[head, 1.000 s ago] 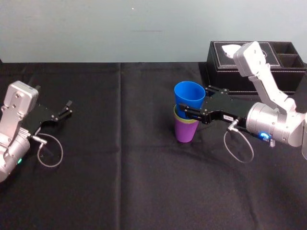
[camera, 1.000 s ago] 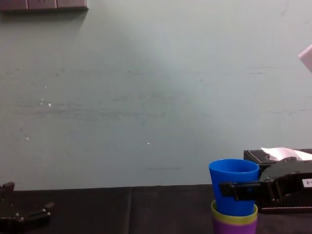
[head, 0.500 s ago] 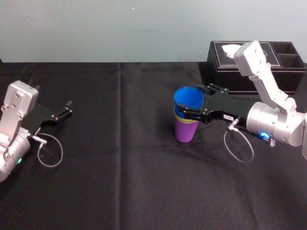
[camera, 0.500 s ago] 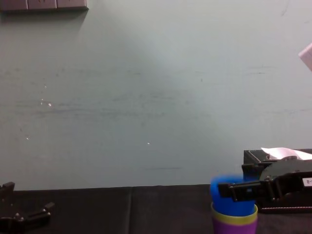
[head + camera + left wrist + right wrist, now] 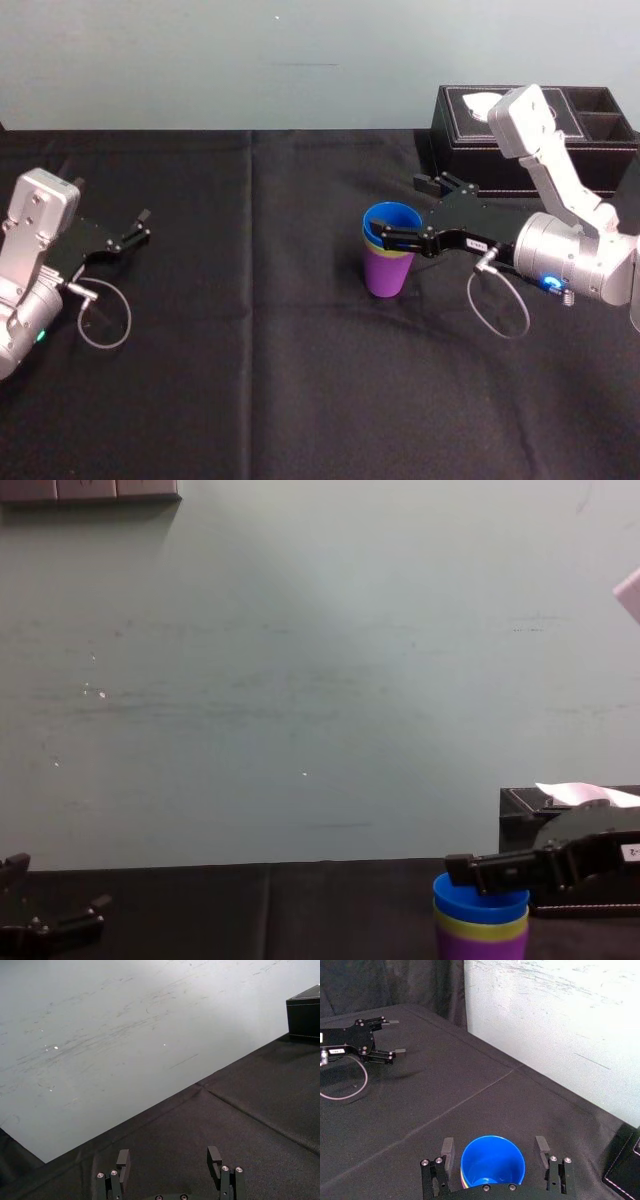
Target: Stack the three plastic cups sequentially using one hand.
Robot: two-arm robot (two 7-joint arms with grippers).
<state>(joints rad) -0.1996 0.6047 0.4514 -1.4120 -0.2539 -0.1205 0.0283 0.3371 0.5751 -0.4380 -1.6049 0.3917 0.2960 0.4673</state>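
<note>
1. Three cups stood nested in one stack on the black tablecloth (image 5: 300,380) in the head view. The purple cup (image 5: 385,277) was lowest, the yellow-green cup (image 5: 371,243) showed as a thin band, and the blue cup (image 5: 392,218) sat sunk inside it. The right gripper (image 5: 400,210) was spread around the blue rim, one finger on either side. The left gripper (image 5: 143,226) lay idle well apart at the left, fingers parted. A black tissue box (image 5: 470,150) sat behind the right arm.
2. The left wrist view showed that gripper's fingers (image 5: 123,1159) spread wide over bare cloth, holding nothing, with a corner of the tissue box (image 5: 305,1015) far off.
3. The right wrist view looked down into the blue cup (image 5: 492,1162). It settled what the head view left unclear: a gap lay between each finger (image 5: 447,1151) and the cup wall, so nothing was gripped.
4. The chest view, side-on, gave the order plainly, with blue (image 5: 480,900) over yellow-green (image 5: 480,928) over purple (image 5: 480,948). A gripper finger crossed just above the blue rim.
</note>
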